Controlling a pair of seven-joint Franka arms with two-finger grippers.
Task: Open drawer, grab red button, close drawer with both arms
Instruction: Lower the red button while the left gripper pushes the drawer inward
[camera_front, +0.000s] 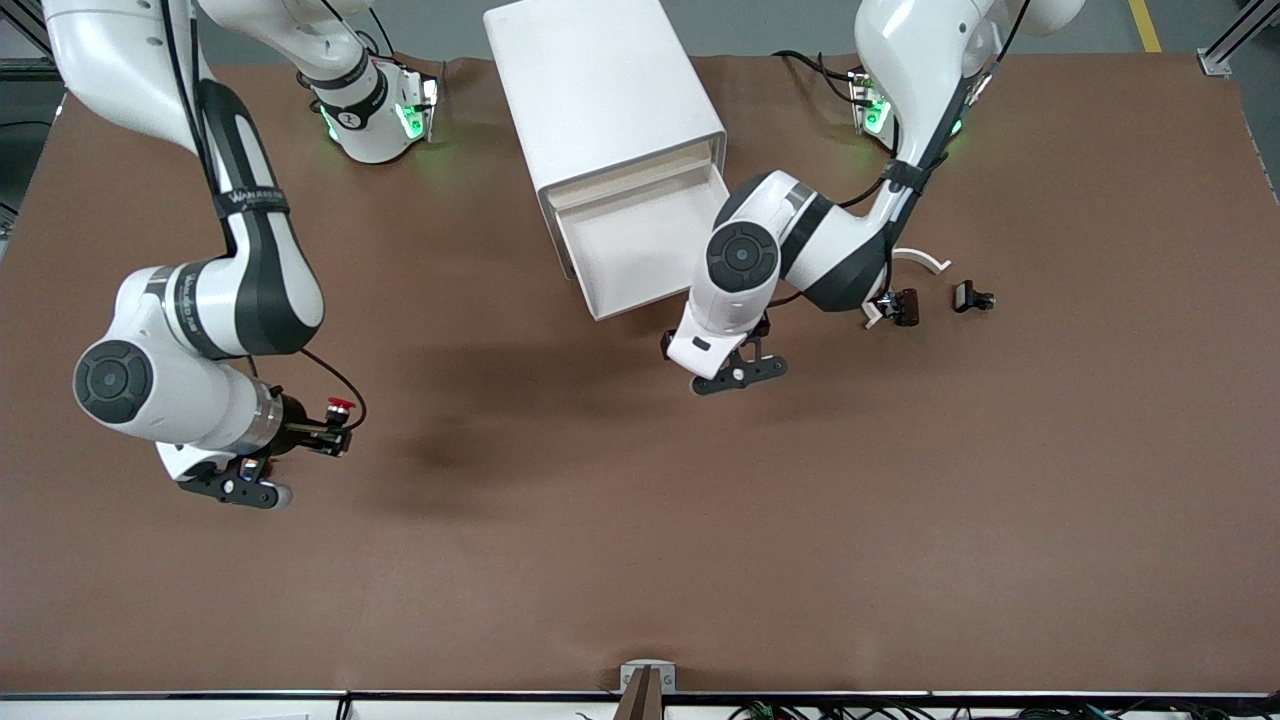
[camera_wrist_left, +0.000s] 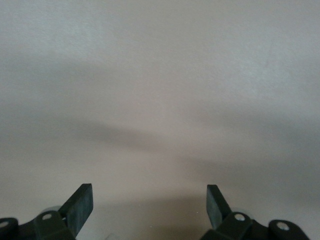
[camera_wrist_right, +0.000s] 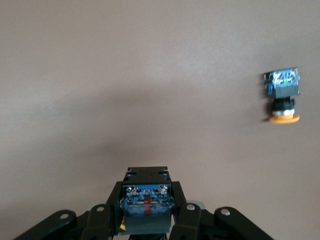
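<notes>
Holding the button (camera_front: 340, 408) clamped in the right tool (camera_front: 335, 428) over the bench (camera_front: 640, 560); next, the empty, wide-open left tool (camera_front: 737, 372) must push the drawer (camera_front: 640, 250) shut.

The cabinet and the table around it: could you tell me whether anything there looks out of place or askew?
The cabinet sits skewed to the table's edges, its top drawer pulled out and empty. A white curved piece and two small dark parts lie loose toward the left arm's end.
</notes>
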